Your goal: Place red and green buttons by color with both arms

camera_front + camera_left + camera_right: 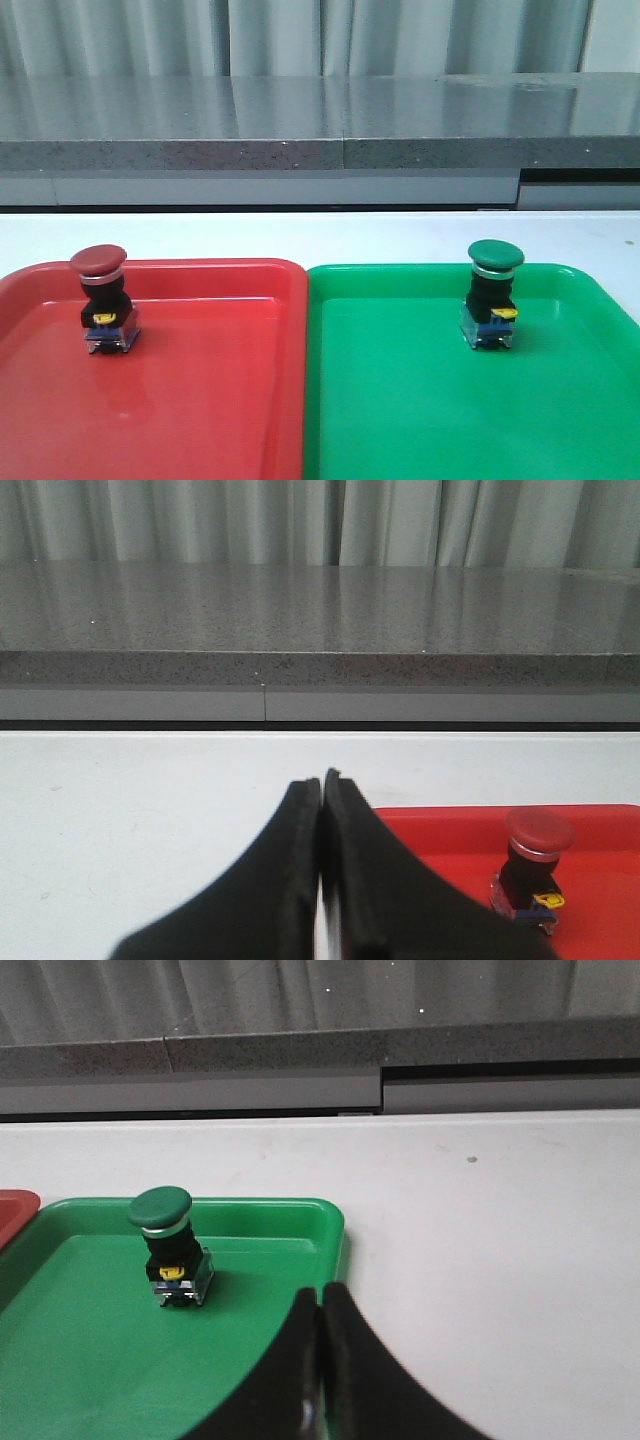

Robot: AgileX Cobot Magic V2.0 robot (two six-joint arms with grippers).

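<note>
Nearest, both arms sit drawn back with nothing in their grasp — the left gripper and the right gripper each have their fingers pressed fully together. Beyond them, two trays lie side by side at the table's near edge. The red button stands upright in the red tray, toward its far left corner; the green button stands upright in the green tray, toward its far right — well apart. Farther off runs a grey stone ledge.
</note>
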